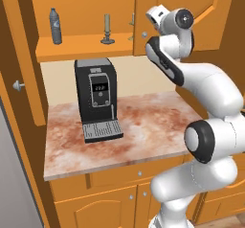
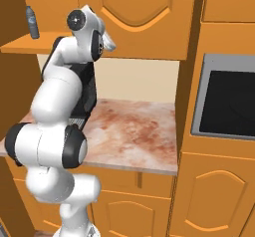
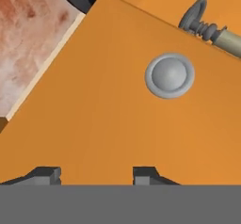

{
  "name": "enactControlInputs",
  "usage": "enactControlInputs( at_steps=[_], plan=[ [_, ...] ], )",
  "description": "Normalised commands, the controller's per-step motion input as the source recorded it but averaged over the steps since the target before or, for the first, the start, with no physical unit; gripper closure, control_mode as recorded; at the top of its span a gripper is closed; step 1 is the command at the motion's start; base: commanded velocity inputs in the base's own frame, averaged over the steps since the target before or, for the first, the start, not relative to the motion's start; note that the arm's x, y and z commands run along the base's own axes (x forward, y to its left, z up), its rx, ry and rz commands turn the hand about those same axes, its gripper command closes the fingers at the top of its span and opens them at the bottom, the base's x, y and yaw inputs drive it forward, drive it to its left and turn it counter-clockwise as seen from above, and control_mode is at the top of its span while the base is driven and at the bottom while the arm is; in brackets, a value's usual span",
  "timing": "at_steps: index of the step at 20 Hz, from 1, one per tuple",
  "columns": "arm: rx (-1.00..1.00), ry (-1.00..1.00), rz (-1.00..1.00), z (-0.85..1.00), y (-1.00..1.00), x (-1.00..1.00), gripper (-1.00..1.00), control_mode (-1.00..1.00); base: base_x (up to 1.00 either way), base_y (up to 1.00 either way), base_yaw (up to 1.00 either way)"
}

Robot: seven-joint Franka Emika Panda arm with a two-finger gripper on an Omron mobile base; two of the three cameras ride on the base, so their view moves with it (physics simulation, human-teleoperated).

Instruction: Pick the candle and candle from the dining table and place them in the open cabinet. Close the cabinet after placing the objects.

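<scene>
pale candle (image 1: 132, 27) mostly hidden behind cabinet door edge, olive candle (image 3: 212, 29) cut by frame edge

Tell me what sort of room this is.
A kitchen, most likely: a coffee machine stands on a marbled counter, orange wooden cabinets hang above and sit below it, and a built-in oven is set into the unit alongside.
</scene>
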Motion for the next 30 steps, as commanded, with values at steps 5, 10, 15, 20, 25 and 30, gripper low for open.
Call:
enactControlInputs(
  at_steps=[5,10,15,20,25,30],
  plan=[
    [0.00,-0.02,-0.08,-0.08,-0.19,-0.17,-1.00,-1.00,0.00,0.00,0.00],
    [0.00,-0.09,-0.07,-0.01,-0.16,-0.42,-1.00,-1.00,0.00,0.00,0.00],
    [0.01,-0.07,-0.05,0.00,-0.01,-0.70,-1.00,-1.00,0.00,0.00,0.00],
    [0.00,-0.06,-0.01,0.00,0.05,-0.74,-1.00,-1.00,0.00,0.00,0.00],
    [0.00,-0.04,0.04,-0.01,0.11,-0.75,-1.00,-1.00,0.00,0.00,0.00],
    [0.00,-0.08,0.04,-0.01,0.17,-0.89,-1.00,-1.00,0.00,0.00,0.00]
  ],
)
